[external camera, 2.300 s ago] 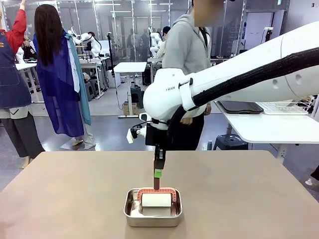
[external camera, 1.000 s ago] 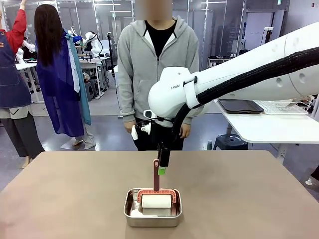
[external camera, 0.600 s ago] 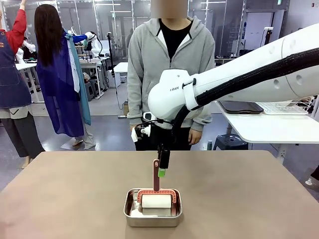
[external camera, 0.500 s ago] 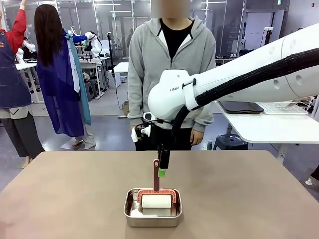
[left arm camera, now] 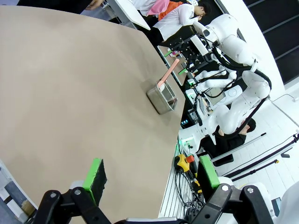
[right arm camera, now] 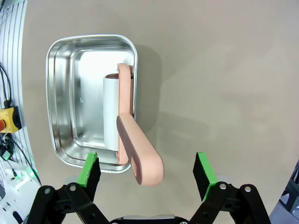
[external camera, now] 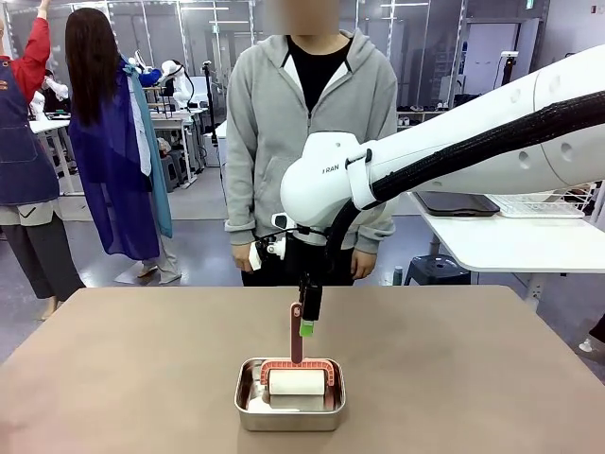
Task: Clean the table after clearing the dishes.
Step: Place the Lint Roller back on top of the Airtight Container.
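A shiny metal pan [external camera: 289, 394] with a mirror-smooth floor holds a white paper roller [right arm camera: 110, 113] on a smooth, matt pink plastic handle [right arm camera: 136, 151], on the matt brown table [external camera: 123, 378].

Steel pan [right arm camera: 88, 100] hides the lint roller [right arm camera: 112, 114] drum's underside; table [external camera: 473, 378] edges cropped

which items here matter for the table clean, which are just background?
Job:
- table, taupe top
- lint roller, pink handle, standing in the steel pan
- right hand, open above the roller handle
- left hand, open over the table edge

Background:
- person in a grey hoodie at the far side
- white side table holding a dark tray
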{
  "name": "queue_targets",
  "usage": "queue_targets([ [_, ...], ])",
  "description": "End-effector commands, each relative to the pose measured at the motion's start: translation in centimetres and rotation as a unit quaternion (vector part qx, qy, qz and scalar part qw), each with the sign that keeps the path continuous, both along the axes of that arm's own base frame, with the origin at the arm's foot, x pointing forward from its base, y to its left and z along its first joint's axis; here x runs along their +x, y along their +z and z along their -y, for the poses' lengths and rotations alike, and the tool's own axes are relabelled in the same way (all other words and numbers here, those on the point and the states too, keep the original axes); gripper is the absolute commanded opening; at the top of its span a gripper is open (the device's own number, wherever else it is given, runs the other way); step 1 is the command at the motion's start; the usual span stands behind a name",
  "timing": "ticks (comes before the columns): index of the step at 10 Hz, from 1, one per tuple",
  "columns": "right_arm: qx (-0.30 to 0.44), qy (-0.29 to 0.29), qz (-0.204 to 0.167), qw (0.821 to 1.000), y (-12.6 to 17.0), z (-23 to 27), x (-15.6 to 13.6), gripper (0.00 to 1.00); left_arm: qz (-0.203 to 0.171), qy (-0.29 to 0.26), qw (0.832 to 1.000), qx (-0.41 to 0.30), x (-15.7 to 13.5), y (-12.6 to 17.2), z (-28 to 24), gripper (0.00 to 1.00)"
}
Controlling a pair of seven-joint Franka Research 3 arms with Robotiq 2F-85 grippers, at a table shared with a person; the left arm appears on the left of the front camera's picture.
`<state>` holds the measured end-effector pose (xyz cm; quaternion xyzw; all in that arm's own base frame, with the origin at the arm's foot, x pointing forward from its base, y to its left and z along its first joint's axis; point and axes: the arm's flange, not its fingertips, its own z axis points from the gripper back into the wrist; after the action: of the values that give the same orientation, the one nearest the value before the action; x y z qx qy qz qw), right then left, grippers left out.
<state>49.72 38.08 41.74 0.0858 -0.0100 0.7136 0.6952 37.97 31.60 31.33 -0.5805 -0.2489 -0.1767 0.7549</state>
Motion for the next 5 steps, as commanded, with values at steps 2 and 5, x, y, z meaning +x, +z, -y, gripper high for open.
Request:
queue_targets([
  [2,-0.001,0.002,0.000,1.000,0.1,-0.1,-0.3,1.00,-0.004,0.003,1.000,0.002,-0.5,0.4,0.3,1.00],
  [5,0.095,-0.094,-0.027,0.991,3.6,5.9,2.0,1.00,-0.004,0.003,1.000,0.002,-0.5,0.4,0.3,1.00],
])
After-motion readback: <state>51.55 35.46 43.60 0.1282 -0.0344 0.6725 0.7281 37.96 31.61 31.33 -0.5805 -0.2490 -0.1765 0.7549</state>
